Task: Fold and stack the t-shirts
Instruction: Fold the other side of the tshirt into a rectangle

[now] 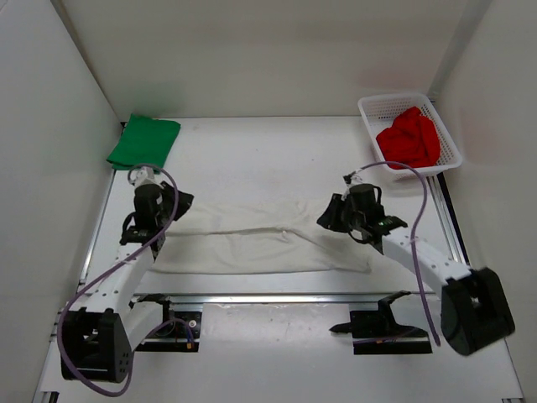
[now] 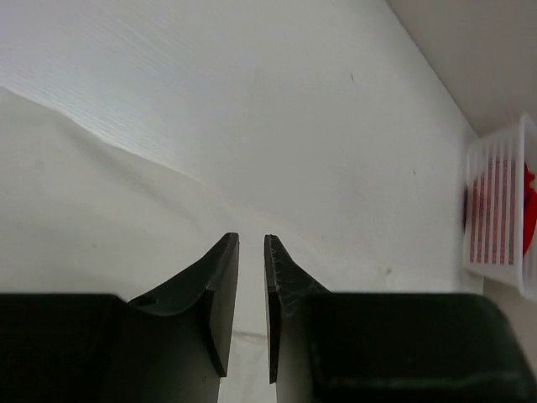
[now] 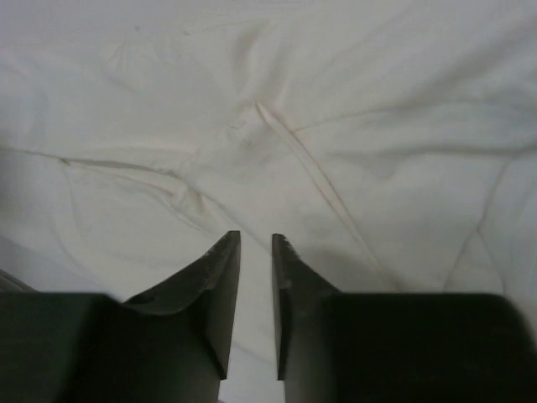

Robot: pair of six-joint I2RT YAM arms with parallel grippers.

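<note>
The white t-shirt (image 1: 252,243) lies flat on the table as a long folded strip between the two arms. It also shows in the left wrist view (image 2: 84,210) and fills the right wrist view (image 3: 252,126). The green t-shirt (image 1: 144,140) lies folded at the back left. The red t-shirt (image 1: 409,138) sits crumpled in the basket. My left gripper (image 1: 178,201) (image 2: 252,239) hovers at the white shirt's left end, jaws a narrow gap apart and empty. My right gripper (image 1: 329,214) (image 3: 256,238) hovers over its right end, likewise narrowly open and empty.
A white mesh basket (image 1: 373,109) stands at the back right and shows at the right edge of the left wrist view (image 2: 495,210). White walls close in the table on three sides. A metal rail (image 1: 277,298) runs along the front.
</note>
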